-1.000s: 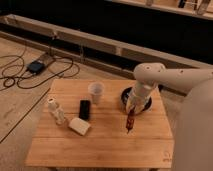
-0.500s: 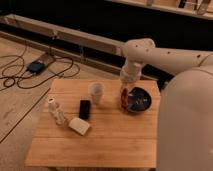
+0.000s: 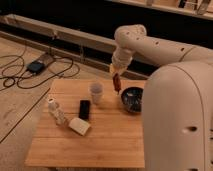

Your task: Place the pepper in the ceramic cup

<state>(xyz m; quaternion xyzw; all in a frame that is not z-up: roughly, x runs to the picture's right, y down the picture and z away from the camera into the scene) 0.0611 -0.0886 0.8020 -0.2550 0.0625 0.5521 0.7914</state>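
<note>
Gripper [image 3: 116,75] is held above the surface [image 3: 100,145] nr the far edge, jaws closed on the pepper [image 3: 117,85], which is hung approx. upright, tip down. The pepper is seen between the ceramic cup [image 3: 96,92] and a dark bowl [image 3: 133,98] at the right edge. A black slab [image 3: 85,109], clear bottle [image 3: 56,112] and pale block [image 3: 80,126] are set twd the left edge.

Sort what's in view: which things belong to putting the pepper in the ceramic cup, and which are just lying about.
Job: ceramic cup; pepper, gripped in the shut tool, aloft just beside the cup.
Lying about: dark bowl; black flat object; clear bottle; pale block.
</note>
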